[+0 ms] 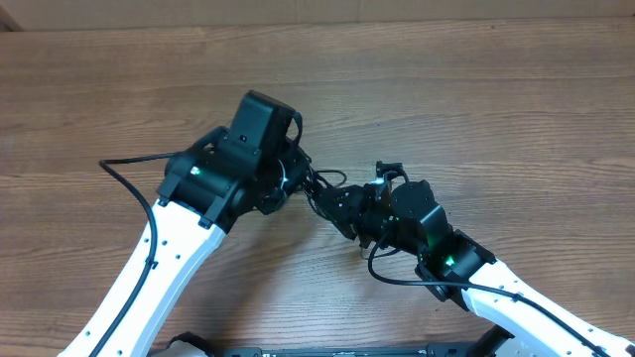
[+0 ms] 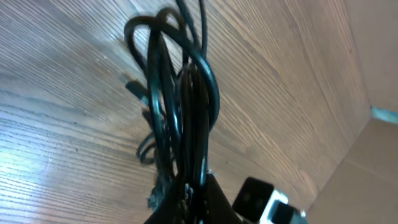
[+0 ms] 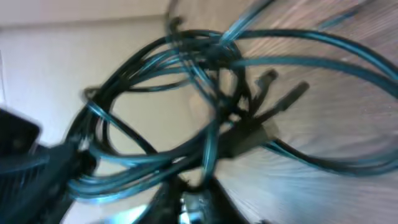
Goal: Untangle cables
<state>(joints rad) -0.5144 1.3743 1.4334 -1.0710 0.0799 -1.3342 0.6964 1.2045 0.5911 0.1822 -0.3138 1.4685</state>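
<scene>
The cables [image 1: 323,184] are a tangled bundle of thin black wires, held up between my two grippers near the middle of the table. My left gripper [image 1: 298,184] is shut on the bundle. In the left wrist view the cables [image 2: 180,93] rise in loops from the left gripper [image 2: 196,190]. My right gripper [image 1: 344,210] is shut on a strand from the other side. The right wrist view is blurred; the cables [image 3: 205,81] spread in wide loops with small plug ends above the right gripper [image 3: 208,180].
The wooden table [image 1: 496,99] stretches all around. A thick black cord [image 1: 129,185] trails from the left arm and another cord [image 1: 392,278] loops by the right arm. A pale wall [image 2: 373,62] borders the table's far side.
</scene>
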